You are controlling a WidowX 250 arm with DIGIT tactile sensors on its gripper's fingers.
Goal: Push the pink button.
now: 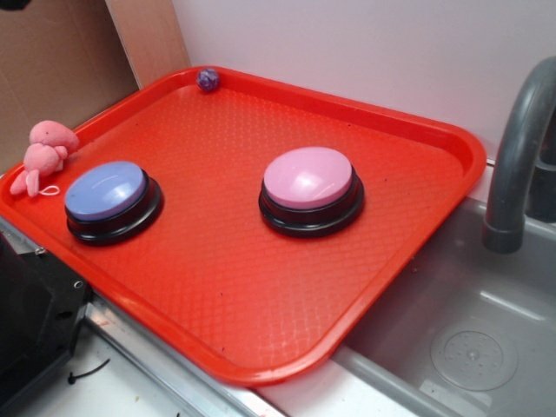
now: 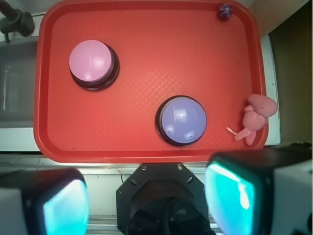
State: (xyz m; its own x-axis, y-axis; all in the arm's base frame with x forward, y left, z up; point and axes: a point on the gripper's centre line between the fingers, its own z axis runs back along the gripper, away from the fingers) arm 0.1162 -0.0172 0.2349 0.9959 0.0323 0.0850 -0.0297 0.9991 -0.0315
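We see the pink button on the red tray, up-left of our gripper | jaws wide apart, holding nothing | blue button lies nearer, well apart.

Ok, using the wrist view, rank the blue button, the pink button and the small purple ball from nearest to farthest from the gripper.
1. Round blue-topped plastic button on a black base: nearest the gripper, by the tray's near edge.
2. Glossy light-pink domed button on a black base: farther, up left.
3. Small purple ball: farthest, in the far right corner.
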